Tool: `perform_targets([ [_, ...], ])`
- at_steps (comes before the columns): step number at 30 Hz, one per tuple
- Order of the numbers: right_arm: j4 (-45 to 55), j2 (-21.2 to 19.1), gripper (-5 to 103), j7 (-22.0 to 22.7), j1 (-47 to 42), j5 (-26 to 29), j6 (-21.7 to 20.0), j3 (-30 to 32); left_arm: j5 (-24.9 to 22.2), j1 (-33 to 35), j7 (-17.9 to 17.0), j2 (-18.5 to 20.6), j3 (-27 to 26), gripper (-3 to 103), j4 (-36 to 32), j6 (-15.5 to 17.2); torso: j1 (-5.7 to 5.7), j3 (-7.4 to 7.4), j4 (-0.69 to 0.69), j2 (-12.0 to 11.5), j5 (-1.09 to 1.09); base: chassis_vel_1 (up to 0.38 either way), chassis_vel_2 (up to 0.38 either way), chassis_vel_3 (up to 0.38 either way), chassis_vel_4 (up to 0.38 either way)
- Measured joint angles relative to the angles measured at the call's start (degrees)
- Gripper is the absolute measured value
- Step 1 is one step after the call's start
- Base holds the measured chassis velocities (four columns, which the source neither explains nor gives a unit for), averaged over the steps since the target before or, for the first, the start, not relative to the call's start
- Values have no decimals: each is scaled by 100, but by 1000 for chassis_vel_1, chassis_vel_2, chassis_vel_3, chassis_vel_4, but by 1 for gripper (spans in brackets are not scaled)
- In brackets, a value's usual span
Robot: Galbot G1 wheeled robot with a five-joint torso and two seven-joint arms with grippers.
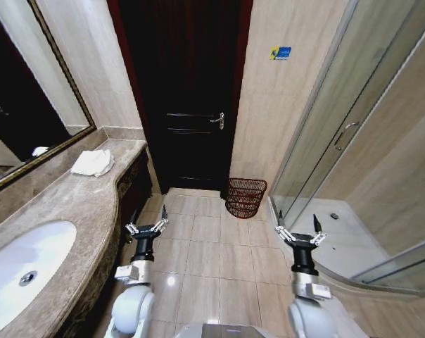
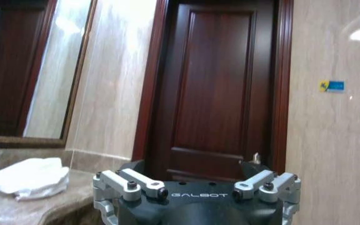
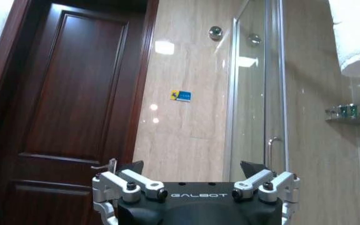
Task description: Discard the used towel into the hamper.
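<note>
- We see a white towel (image 1: 93,163) on the mottled brown marble tabletop (image 1: 79,204).
- Our hamper (image 1: 245,197) is dark red-brown open weave.
- Floor tiles (image 1: 219,260) are beige.

I stood in a bathroom, hotel-like in its finish. To my left ran a marble vanity counter (image 1: 72,204) with a white oval sink (image 1: 22,267) sunk into it, and a framed mirror (image 1: 22,105) hung on the wall above. A crumpled white towel (image 1: 93,163) lay on the counter's far end. Ahead was a dark wooden door (image 1: 188,91) with a lever handle (image 1: 217,120), set in beige stone-look walls. On my right a glass shower enclosure (image 1: 339,141) curved over a white tray. Pale tiles (image 1: 212,253) covered the floor, where a wire hamper (image 1: 245,197) sat beside the door.
</note>
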Motion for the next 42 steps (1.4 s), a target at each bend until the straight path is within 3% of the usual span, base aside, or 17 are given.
perform_targets([
  [2,-28,6,100,-54,9,42,-11,-97,10,-53,42,-36,44,100,54,-250,0,0,0,0,0,0,0,0,0],
  [8,-106,152,100,-161,133,-48,-25,-296,62,-71,189,-82,49,100,72,-473,0,0,0,0,0,0,0,0,0],
  [12,-92,78,100,-228,155,92,-99,-263,300,-213,270,-27,-140,100,280,-857,0,0,0,0,0,0,0,0,0],
  [16,-47,117,100,-300,118,81,-92,-316,437,-226,440,-23,-110,100,214,-949,0,0,0,0,-1,0,0,0,0],
  [22,43,160,100,-309,58,38,-187,-366,580,-214,447,-8,-90,100,240,-940,0,0,0,0,-1,0,0,0,0],
  [27,87,146,100,-295,43,43,-216,-338,179,-159,262,33,-30,100,193,-600,-1,0,0,0,-1,0,0,0,0],
  [32,96,160,100,-296,36,37,-217,-350,117,-155,136,17,31,100,188,-417,-2,-1,0,1,-1,-41,39,43,-45],
  [42,115,163,100,-296,45,14,-216,-370,214,-63,253,13,8,100,170,-307,3,1,0,-1,-1,-120,130,130,-129],
])
